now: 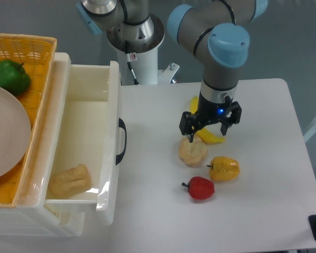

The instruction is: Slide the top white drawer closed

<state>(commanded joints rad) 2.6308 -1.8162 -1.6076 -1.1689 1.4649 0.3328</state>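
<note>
The top white drawer [87,138] stands pulled out at the left of the table [263,200], its black handle [121,140] facing right. The gripper [207,129] hangs well apart to the right, jaws spread and empty, over a yellow banana [206,135].

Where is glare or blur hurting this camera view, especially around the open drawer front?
Fixed camera: sharp and evenly lit, no motion blur on the gripper. The top white drawer shows bright glossy highlights near its lower front corner, but its black handle reads clearly. Shadows under the red pepper and yellow pepper are soft.
</note>
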